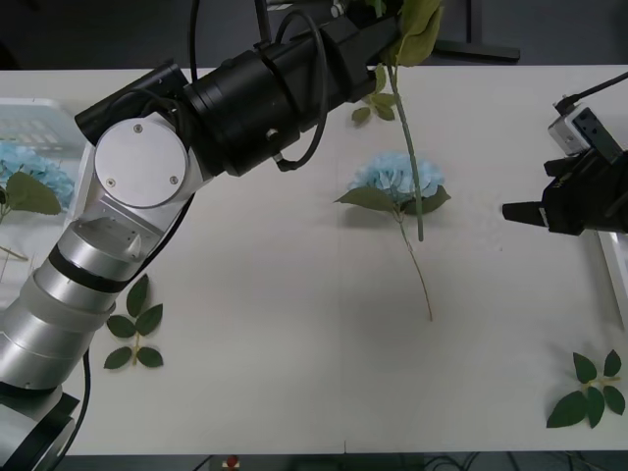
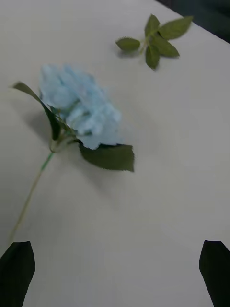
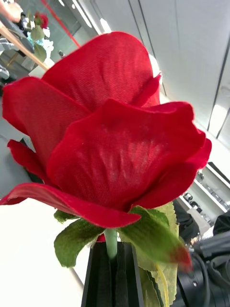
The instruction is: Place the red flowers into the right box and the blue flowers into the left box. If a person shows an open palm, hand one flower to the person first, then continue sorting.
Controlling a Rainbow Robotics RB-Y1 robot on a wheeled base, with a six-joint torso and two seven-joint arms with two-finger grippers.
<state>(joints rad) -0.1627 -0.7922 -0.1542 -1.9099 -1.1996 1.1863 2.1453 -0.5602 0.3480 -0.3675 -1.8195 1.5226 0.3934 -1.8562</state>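
Left arm fills the near-left of the front view, reaching up and across to the far middle of the table. Left gripper is raised well above the table, black fingers closed tight on the green stem of a red rose; head big and upright just above the fingertips in the left wrist view. From the front, the rose's leaves show at the far top edge and its stem hangs down over the table, its lower end in front of the blue flower lying mid-table.

That blue hydrangea lies flat on the table, right of centre, head toward the far side, stem trailing toward the near side, broad leaves either side of the head. Nothing touches it.

Right gripper hovers at the right side, pointing left toward the hydrangea, well apart from it. Its fingers sit at the two corners of the right wrist view, spread wide, nothing between them.

Left box at far left, white tray; another blue flower rests on it, head inside the tray, toward its far side. Right box: just a white rim sliver at the right edge.

Loose leaf sprigs: one near left, one near right corner, one at the far middle beside the hanging stem.
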